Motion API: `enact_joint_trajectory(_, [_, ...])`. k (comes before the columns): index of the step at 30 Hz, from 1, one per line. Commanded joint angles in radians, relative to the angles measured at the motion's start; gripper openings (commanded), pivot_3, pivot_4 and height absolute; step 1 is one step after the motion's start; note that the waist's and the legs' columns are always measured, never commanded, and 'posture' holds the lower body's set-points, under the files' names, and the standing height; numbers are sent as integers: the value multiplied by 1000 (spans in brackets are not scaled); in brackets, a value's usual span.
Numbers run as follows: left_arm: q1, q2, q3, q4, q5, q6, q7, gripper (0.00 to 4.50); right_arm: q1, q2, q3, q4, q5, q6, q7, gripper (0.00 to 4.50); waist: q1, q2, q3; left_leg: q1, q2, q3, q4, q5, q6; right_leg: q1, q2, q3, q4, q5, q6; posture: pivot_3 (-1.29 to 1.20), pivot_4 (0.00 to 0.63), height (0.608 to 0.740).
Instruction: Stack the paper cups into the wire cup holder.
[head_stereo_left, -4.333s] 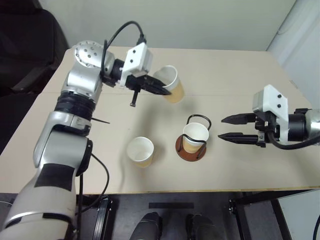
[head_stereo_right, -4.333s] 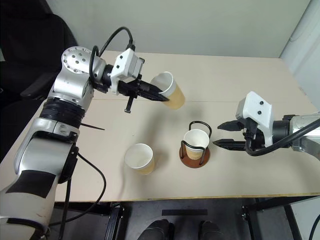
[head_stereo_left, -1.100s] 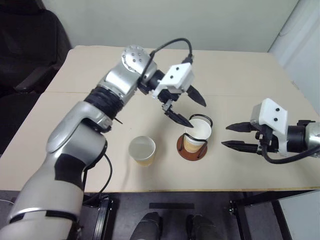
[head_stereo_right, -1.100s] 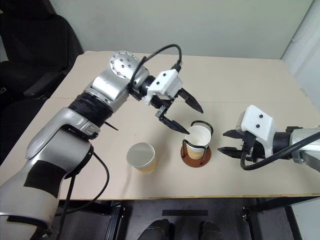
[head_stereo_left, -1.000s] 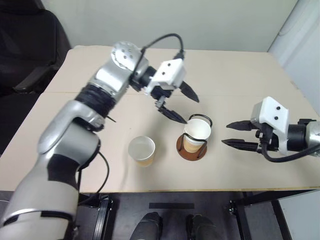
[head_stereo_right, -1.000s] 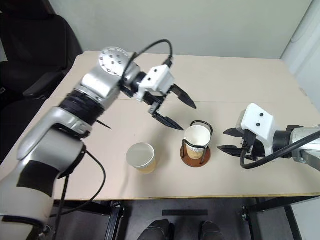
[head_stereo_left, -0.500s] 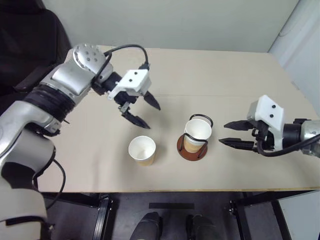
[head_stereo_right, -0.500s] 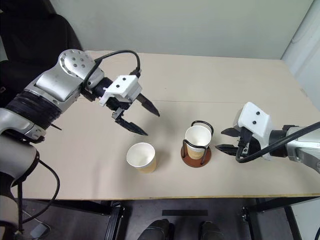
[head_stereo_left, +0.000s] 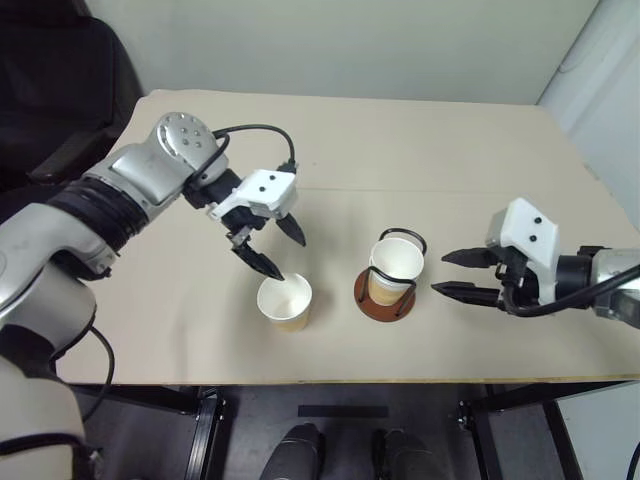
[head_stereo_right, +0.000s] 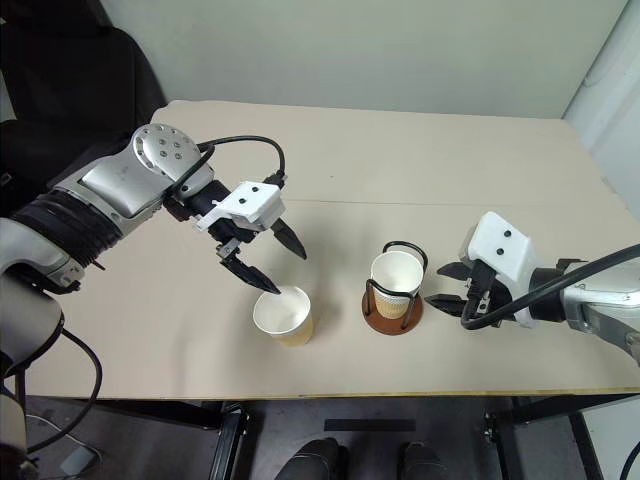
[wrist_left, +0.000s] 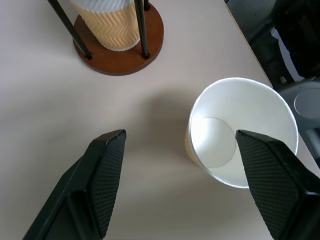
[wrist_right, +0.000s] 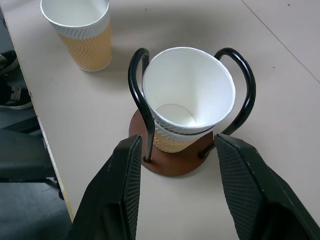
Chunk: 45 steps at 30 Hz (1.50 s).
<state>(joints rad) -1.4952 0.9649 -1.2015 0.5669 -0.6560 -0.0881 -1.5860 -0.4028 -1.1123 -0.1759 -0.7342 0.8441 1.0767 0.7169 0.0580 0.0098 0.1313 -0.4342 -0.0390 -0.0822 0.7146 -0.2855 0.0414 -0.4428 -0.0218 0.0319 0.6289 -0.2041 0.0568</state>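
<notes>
Ribbed paper cups inside looped wire cup holder

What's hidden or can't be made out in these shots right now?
- Lower cup in the wire cup holder: interior hidden by the tilted top cup, right wrist view.
- Loose cup: whether the left gripper touches its rim cannot be told, eye views.
- Holder's loop tops: cut off by the edge, left wrist view.
</notes>
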Motion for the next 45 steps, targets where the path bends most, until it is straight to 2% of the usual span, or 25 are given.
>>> enact_joint_trajectory(1, [-30,3,-13,-8,-18,-16,-28,3754,4,4,-43,-32,19,1,-24,2266,0,0,0,0,0,0,0,0,0,0,0,0,0,0,0,0,150,740])
enact_joint_trajectory(13, [1,-27,-6,-20,1,-21,-28,3754,3,16,-26,-24,9,-22,-35,2266,0,0,0,0,0,0,0,0,0,0,0,-1,0,0,0,0,150,740])
enact_joint_trajectory(15, [12,-25,-7,-29,8,-26,-28,3200,2,21,-27,-20,2,-36,-33,2266,0,0,0,0,0,0,0,0,0,0,0,0,0,0,0,0,150,740])
enact_joint_trajectory(22, [36,-16,-7,-54,18,-25,-28,668,6,38,-69,9,-2,-147,36,2266,0,0,0,-1,0,-1,0,0,0,0,0,-1,0,0,0,0,150,740])
enact_joint_trajectory(24, [39,-16,-6,-56,22,-27,-28,62,7,29,-88,19,15,-164,69,2266,0,0,0,-1,0,-1,0,0,0,0,0,0,0,0,0,0,150,740])
enact_joint_trajectory(28, [42,-14,-5,-62,24,-23,-28,62,-5,10,-121,31,75,-165,129,2266,0,0,0,-1,0,-1,0,0,0,0,0,0,0,0,0,0,150,740])
enact_joint_trajectory(35, [37,-13,0,-56,25,-14,-28,62,-55,-15,-134,40,148,-165,152,2266,0,0,0,-1,0,-1,0,0,0,0,0,0,0,0,0,0,150,740])
enact_joint_trajectory(42, [23,-43,48,-12,23,7,-28,62,-59,-43,-107,49,123,-180,163,2266,1,0,0,-1,0,-1,0,0,0,0,0,-1,-1,0,0,0,150,740])
enact_joint_trajectory(45, [0,-90,103,65,32,13,-28,62,-42,-48,-101,56,108,-186,168,2266,1,0,0,-1,0,-1,0,0,0,0,0,-1,0,0,0,0,150,740])
